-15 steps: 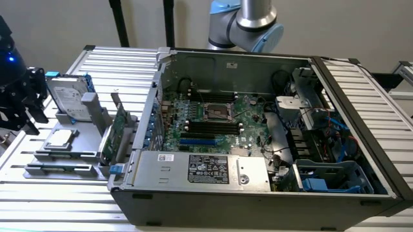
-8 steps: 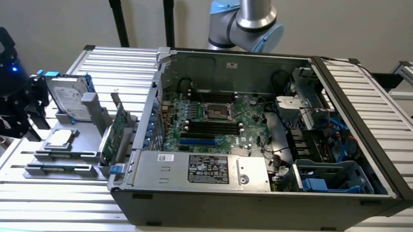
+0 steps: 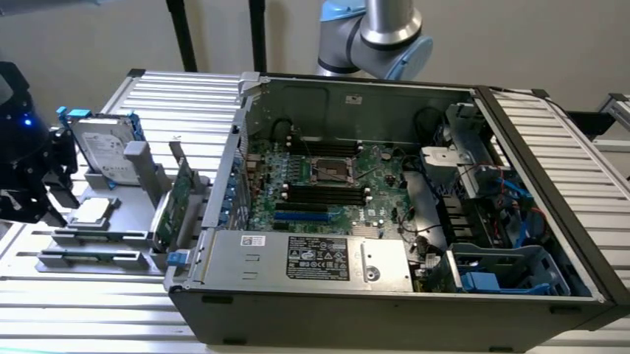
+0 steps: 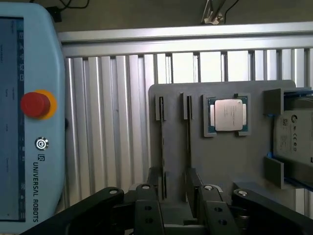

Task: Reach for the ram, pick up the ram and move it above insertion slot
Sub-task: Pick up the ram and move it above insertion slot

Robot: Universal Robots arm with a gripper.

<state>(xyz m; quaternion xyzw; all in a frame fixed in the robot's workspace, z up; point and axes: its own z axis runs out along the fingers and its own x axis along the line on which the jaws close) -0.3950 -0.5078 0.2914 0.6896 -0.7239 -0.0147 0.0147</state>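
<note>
Ribbed metal table (image 4: 107,122); matt grey holder (image 4: 230,161); black plastic insertion slot (image 3: 325,193).

open table (image 4: 107,127) between pendant (image 4: 30,166) and holder (image 4: 225,164)

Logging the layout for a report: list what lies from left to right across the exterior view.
hard drive → green card → processor socket → blue drive cage

Ram (image 4: 188,139) edge-up; insertion slot (image 3: 321,193) black, narrow.
</note>
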